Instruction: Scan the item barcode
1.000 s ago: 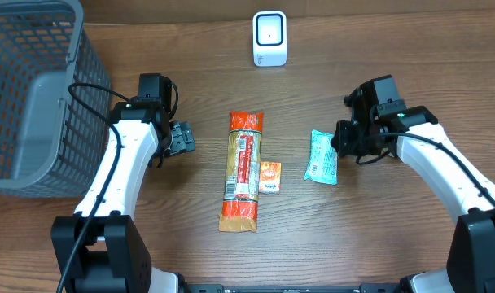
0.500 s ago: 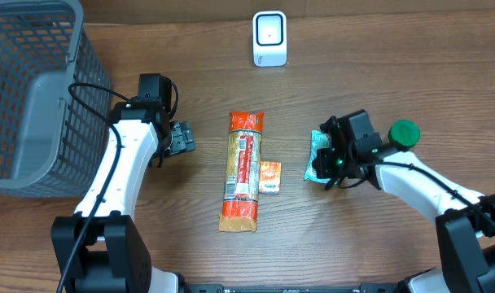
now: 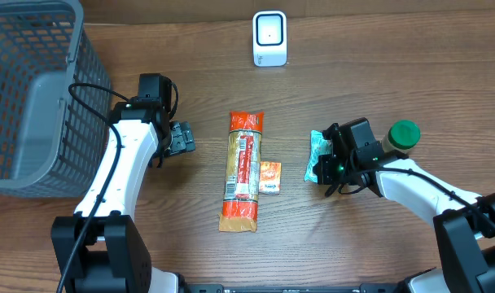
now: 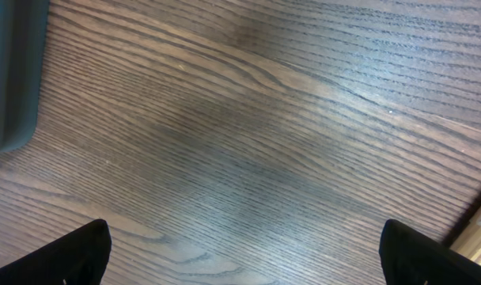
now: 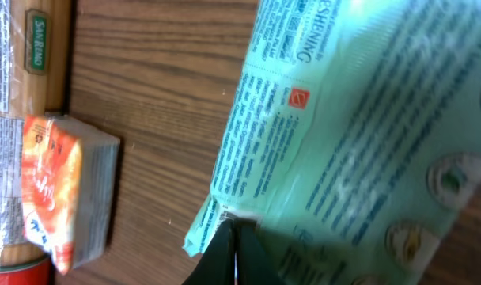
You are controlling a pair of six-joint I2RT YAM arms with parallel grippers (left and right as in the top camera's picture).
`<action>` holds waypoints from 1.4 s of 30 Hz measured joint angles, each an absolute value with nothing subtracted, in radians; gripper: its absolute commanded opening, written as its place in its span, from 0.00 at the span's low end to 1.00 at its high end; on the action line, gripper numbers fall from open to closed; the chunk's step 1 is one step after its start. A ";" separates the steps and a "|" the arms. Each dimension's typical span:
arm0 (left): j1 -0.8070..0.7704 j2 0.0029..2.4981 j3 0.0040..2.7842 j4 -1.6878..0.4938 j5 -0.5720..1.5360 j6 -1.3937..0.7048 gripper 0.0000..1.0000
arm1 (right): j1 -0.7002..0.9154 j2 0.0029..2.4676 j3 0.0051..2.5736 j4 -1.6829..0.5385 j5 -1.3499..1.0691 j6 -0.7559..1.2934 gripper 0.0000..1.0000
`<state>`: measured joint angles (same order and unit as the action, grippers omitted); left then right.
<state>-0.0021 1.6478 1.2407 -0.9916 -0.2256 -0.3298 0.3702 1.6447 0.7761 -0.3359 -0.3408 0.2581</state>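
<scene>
The teal packet (image 3: pixel 320 156) lies flat on the desk (image 3: pixel 190 73), nearer the robot than the scanner (image 3: pixel 269 38) and to its right, with bare wood between. The right gripper (image 5: pixel 235 250) is shut and empty at the packet's corner, its arm stretched low. Left of the scanner, the left gripper (image 4: pixel 244 253) hangs wide open, holding nothing.

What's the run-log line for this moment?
phase: pick up item | right gripper: shut, empty, at teal packet edge | left gripper: open, over table | scanner: not yet reached
</scene>
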 measured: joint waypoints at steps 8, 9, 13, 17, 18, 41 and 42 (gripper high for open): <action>-0.002 1.648 1.241 -0.992 -0.226 -0.330 1.00 | 0.305 1.622 0.839 -0.394 -0.334 0.258 0.04; -0.002 1.648 1.241 -0.991 -0.226 -0.330 1.00 | 0.297 1.620 0.839 -0.408 -0.322 0.258 0.04; -0.002 1.648 1.241 -0.992 -0.226 -0.330 1.00 | 0.288 1.620 0.838 -0.426 -0.289 0.258 0.04; -0.002 1.648 1.241 -0.991 -0.226 -0.330 0.99 | 0.290 1.621 0.827 -0.418 -0.280 0.258 0.04; -0.002 1.648 1.241 -0.991 -0.226 -0.330 1.00 | 0.290 1.622 0.822 -0.418 -0.279 0.258 0.04; -0.002 1.648 1.241 -0.992 -0.226 -0.330 1.00 | 0.287 1.586 0.854 -0.581 -0.352 0.174 0.36; -0.002 1.648 1.241 -0.991 -0.226 -0.330 1.00 | 0.284 1.563 0.860 -0.595 -0.351 0.165 0.35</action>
